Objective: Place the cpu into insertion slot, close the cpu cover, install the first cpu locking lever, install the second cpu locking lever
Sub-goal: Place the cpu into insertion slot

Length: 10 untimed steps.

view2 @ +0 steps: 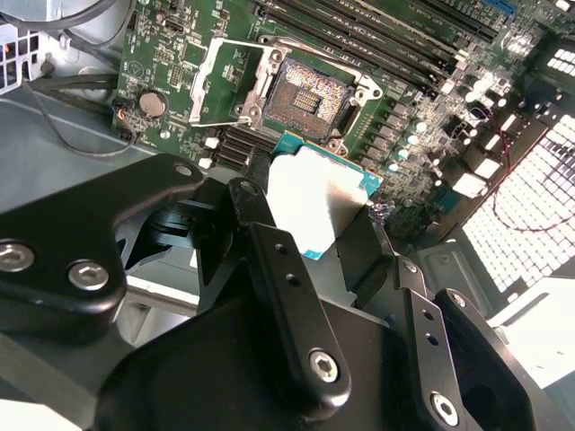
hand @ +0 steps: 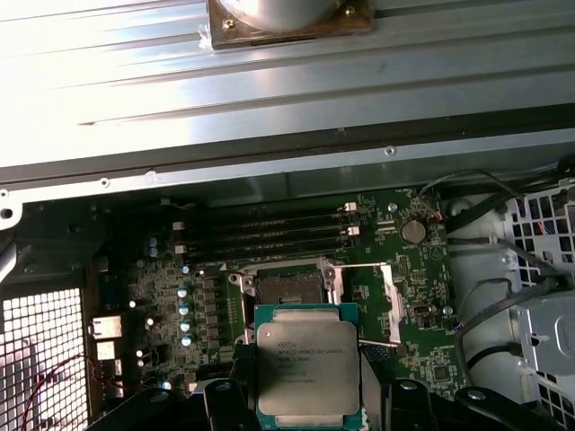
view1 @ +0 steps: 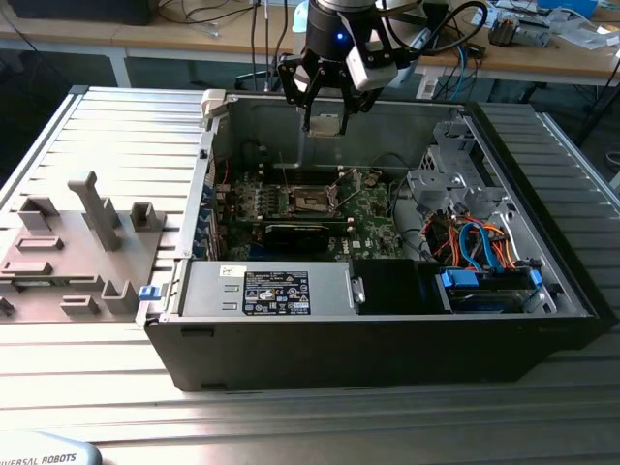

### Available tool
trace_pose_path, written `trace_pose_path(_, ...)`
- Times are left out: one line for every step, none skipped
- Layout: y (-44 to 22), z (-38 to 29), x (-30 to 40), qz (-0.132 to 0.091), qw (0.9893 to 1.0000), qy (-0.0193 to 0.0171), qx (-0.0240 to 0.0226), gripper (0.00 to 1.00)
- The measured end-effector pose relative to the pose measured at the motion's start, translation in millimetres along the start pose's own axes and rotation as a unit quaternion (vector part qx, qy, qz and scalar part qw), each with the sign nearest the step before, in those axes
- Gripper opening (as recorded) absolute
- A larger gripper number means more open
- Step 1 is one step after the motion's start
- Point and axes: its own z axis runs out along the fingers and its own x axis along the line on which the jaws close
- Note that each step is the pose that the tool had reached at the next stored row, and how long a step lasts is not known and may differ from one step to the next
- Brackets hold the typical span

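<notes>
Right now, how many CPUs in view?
1. The cpu is held in the pincer above the motherboard; the insertion slot is empty.

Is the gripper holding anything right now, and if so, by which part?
Yes: the gripper holds the cpu by two opposite side edges, metal top showing, not yet in the insertion slot.

Robotics lab: cluttered workbenches [view1: 194, 37], slotted table [view1: 291, 417]
</notes>
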Motion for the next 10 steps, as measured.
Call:
trace_pose_path(0.0, 0.0, 0.0, 0.001, 1.0000, 0.0000, 0.0000, 0.54)
trace_pose_path(0.0, 0.0, 0.0, 0.001, 1.0000, -0.0001, 0.0000, 0.54)
trace_pose_path(0.0, 0.1, 0.0, 0.001, 1.0000, -0.0001, 0.0000, 0.54)
trace_pose_path(0.0, 0.1, 0.0, 0.002, 1.0000, -0.0001, 0.0000, 0.54)
trace_pose_path(0.0, 0.1, 0.0, 0.002, 1.0000, -0.0002, 0.0000, 0.54)
trace_pose_path(0.0, 0.1, 0.0, 0.002, 1.0000, -0.0002, -0.0001, 0.54)
trace_pose_path(0.0, 0.1, 0.0, 0.003, 1.0000, -0.0002, -0.0001, 0.54)
trace_pose_path(0.0, 0.1, 0.0, 0.003, 1.0000, -0.0003, -0.0001, 0.54)
trace_pose_path(0.0, 0.2, 0.0, 0.003, 1.0000, -0.0003, -0.0001, 0.54)
trace_pose_path(0.0, 0.2, 0.0, 0.004, 1.0000, -0.0003, -0.0001, 0.54)
